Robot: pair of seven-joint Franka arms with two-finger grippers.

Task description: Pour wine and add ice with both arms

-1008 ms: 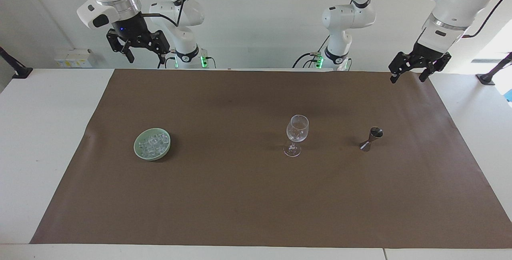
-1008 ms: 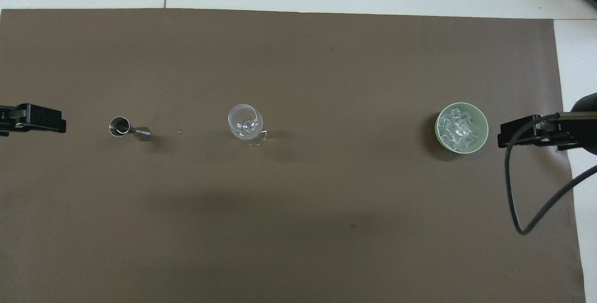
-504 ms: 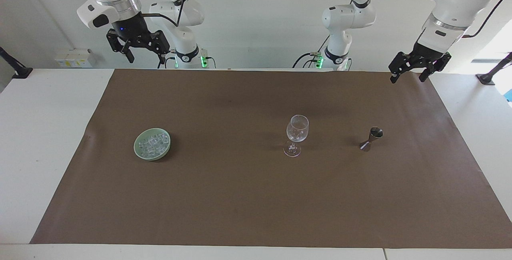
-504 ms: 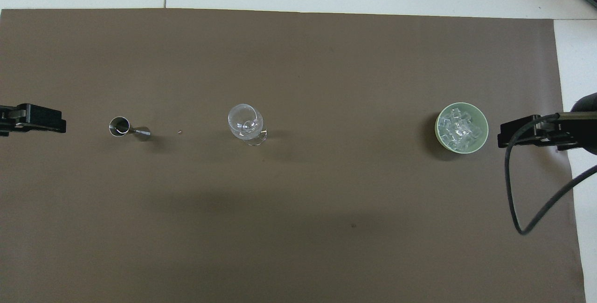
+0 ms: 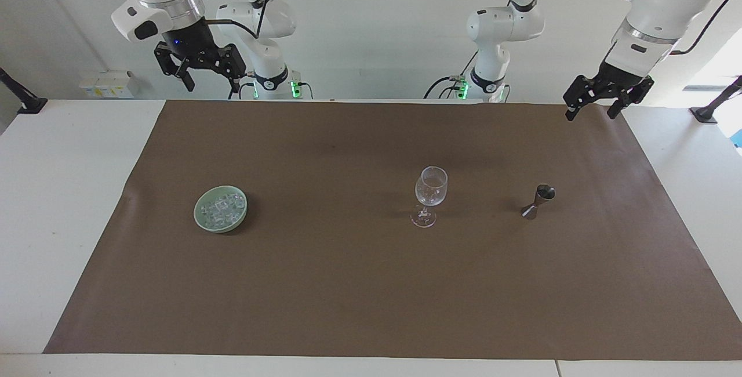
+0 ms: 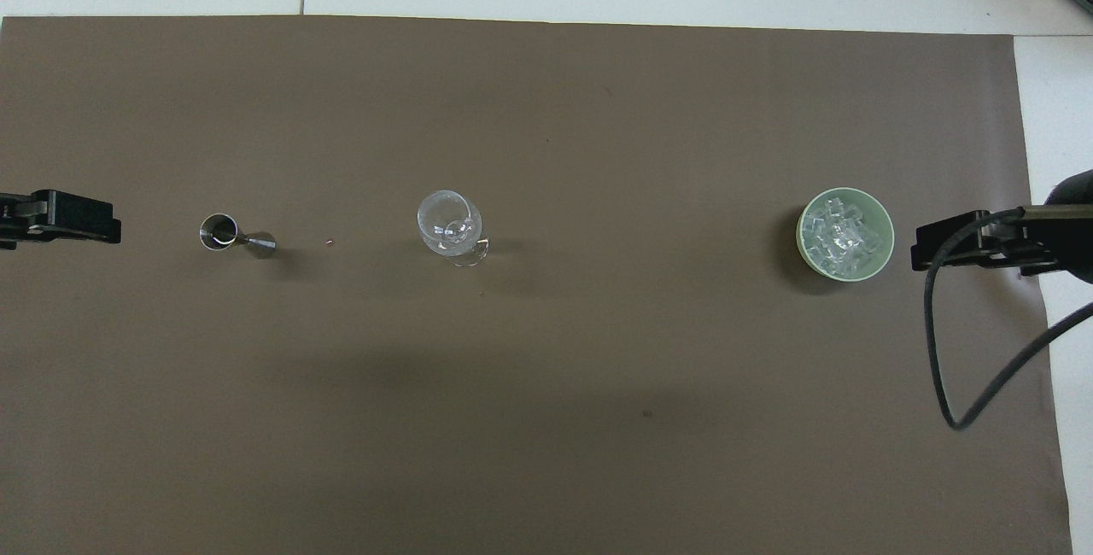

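No text, label, brand, number or sign can be read on anything here

The ice [image 5: 222, 209] is a heap of small clear cubes filling a shallow pale green bowl [image 5: 202, 223], toward the right arm's end of the mat. The wine glass [image 5: 430, 194] stands upright near the middle, clear, with only a few glints in its bowl. The jigger [image 5: 539, 200], a small metal hourglass cup, stands upright beside it toward the left arm's end, well apart
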